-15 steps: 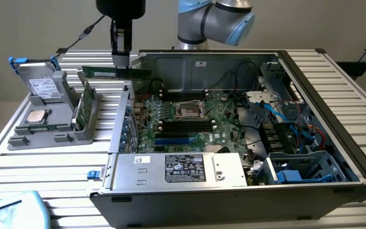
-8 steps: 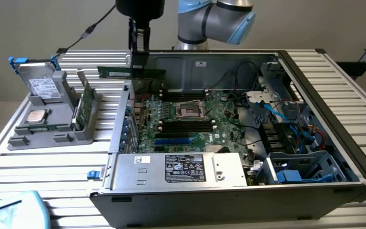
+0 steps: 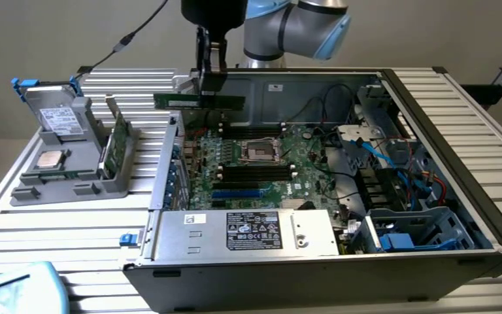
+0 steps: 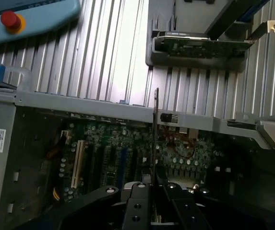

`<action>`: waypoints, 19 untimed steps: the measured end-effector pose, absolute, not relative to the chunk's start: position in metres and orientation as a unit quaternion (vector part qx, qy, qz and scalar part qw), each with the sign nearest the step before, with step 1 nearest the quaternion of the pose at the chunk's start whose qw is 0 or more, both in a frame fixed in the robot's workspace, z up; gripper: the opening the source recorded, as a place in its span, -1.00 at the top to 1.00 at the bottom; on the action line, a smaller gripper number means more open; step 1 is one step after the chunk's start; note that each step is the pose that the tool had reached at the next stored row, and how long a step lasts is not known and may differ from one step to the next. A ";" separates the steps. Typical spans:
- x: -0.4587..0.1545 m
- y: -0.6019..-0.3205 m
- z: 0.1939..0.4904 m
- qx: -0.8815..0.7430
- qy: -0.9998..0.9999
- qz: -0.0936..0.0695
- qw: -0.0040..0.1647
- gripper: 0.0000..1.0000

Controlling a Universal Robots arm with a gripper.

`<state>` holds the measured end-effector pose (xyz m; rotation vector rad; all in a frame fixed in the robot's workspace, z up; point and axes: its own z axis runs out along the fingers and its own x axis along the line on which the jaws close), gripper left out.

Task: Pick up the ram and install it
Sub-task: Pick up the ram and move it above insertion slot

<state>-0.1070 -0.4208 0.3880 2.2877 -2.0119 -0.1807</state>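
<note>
**Ram held over open case; installation not complete.**

The open case (image 3: 460, 124) takes up most of the exterior view, with the motherboard (image 3: 268, 167) exposed at its centre. The pick-up is judged done: the ram (image 3: 177, 101) is carried level at the upper centre of the frame, over the far edge of the case and clear of the board. It is pinched at mid-length by the gripper (image 3: 209, 91), whose jaws are closed narrowly on it. Seating remains to be done: the ram is in none of the black slots (image 3: 255, 173) on the board. On the power supply (image 3: 181, 239) at lower centre a black and white label (image 3: 253, 230) is noted; its print cannot be read, and no brand is legible.
</note>
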 end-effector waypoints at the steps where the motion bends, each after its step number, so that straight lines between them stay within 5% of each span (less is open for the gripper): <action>1: -0.104 -0.421 0.388 0.749 -0.659 -0.059 0.045 0.72; 19: -0.053 -0.421 0.377 0.749 -0.661 -0.042 0.029 0.72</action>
